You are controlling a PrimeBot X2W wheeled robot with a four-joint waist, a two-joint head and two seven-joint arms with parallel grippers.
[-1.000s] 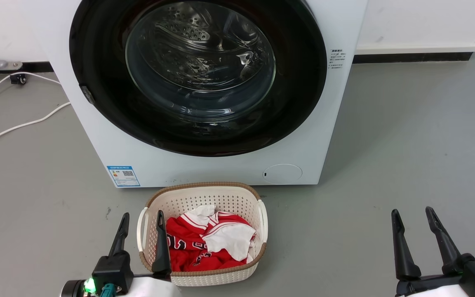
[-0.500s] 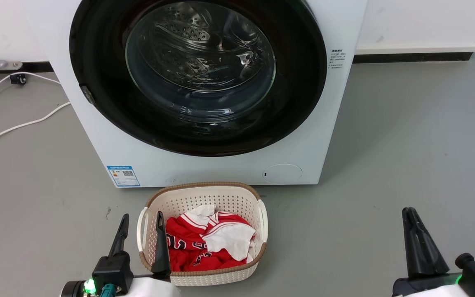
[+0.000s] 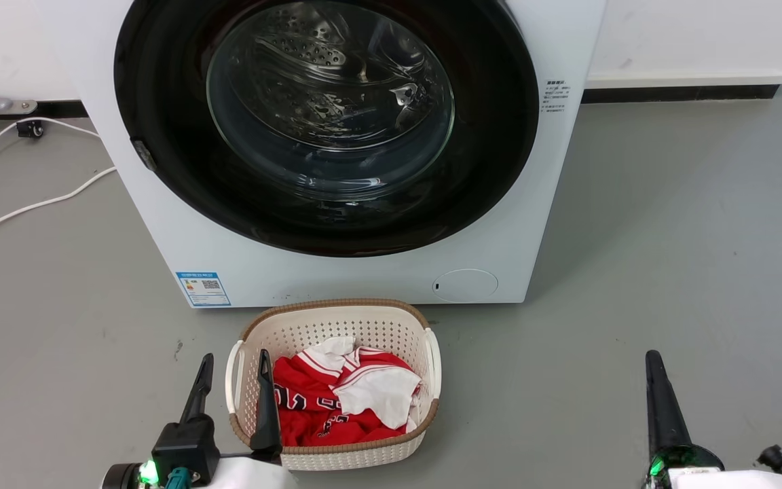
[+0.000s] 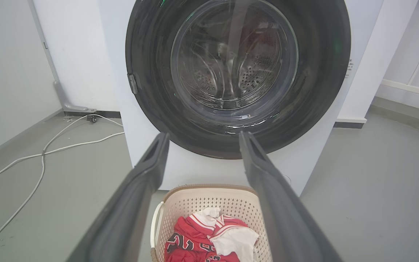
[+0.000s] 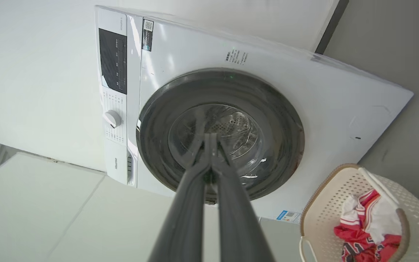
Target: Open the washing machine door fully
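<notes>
The washing machine (image 3: 364,278) stands white and square ahead. Its round glossy black washing machine door (image 3: 330,115) lies flat against the front, and the steel drum shows through the glass. A small metal fitting (image 3: 143,156) sits on the door's left edge. My left gripper (image 3: 235,355) is open at the lower left, well short of the door (image 4: 235,65), and its fingers frame the basket rim. My right gripper (image 3: 652,360) is shut on nothing at the lower right. In the right wrist view the right gripper (image 5: 209,135) points at the door (image 5: 267,109) from a distance.
A beige laundry basket (image 3: 337,316) with red and white clothes (image 3: 343,397) sits on the floor directly in front of the washer. White cables (image 3: 24,204) trail over the floor at the left. Grey floor (image 3: 669,238) stretches to the right of the machine.
The right gripper's fingers have come together and the wrist has rolled, so it now shows edge-on as one blade. The left gripper, door and basket have not moved.
</notes>
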